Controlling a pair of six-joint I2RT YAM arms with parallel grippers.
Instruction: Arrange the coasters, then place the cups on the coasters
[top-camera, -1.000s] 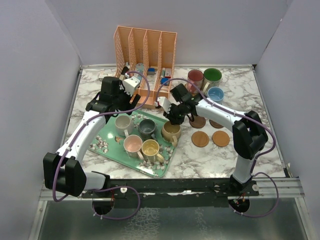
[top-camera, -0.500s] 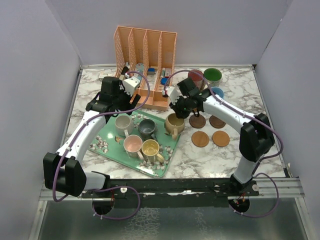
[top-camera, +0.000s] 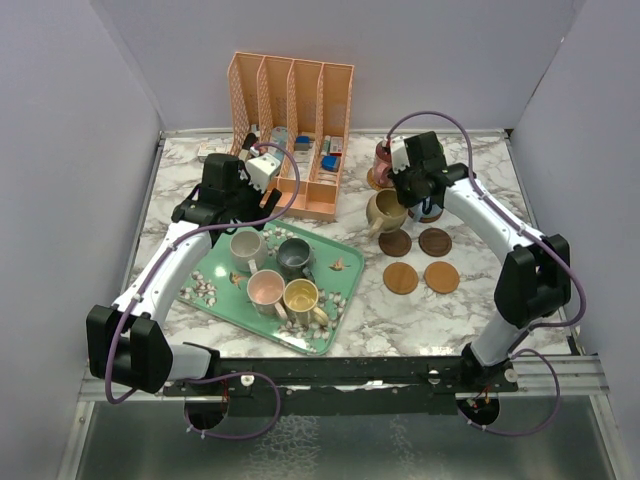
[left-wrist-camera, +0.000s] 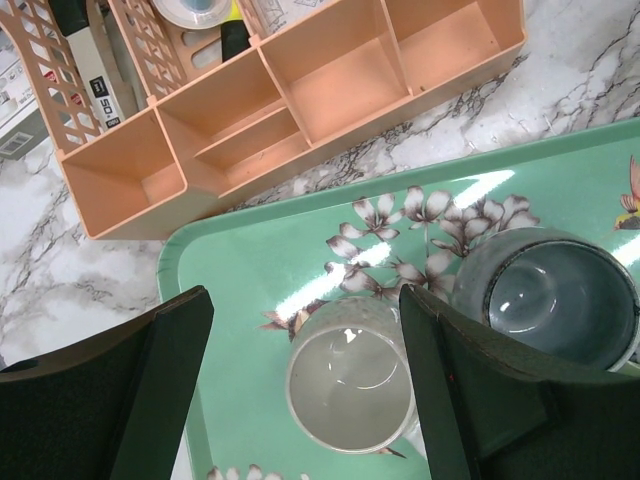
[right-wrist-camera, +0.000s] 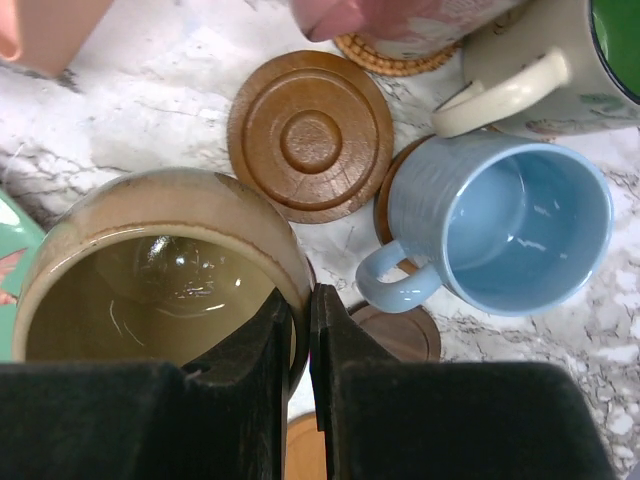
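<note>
Now the right tool (right-wrist-camera: 301, 305) is pressed nearly together on the wall of the tan cup (right-wrist-camera: 150, 270), one finger inside the rim and one outside. The cup hangs off the tray (top-camera: 345, 285), over the tabletop (top-camera: 420, 320) just behind the four bare coasters (top-camera: 401, 277) and to the right of the peach organiser (top-camera: 290, 110). In the wrist view it sits beside a dark ringed coaster (right-wrist-camera: 310, 135), with the blue cup (right-wrist-camera: 500, 220) close on the other side. How high it hangs I cannot tell. Handling, as judged: glazed ceramic, stiff, fairly heavy for a thin rim pinch, smooth enough to slip or swing, and likely to chip if it knocks the blue cup. The rim wall is the workable hold; its handle does not show in the wrist view. It probably wants a slow, level lowering. The left tool (left-wrist-camera: 305, 300) stands spread wide above the cream cup (left-wrist-camera: 350, 375) on the tray, touching nothing, with the grey cup (left-wrist-camera: 545, 295) just beside. Against a second ago: the tan cup was then at the tray's right edge under the right tool; half a second ago it was lifted there; now it has travelled right and back, clear of the tray. The right arm now hides the green-lined cup at the back. The left arm has not shifted.
</note>
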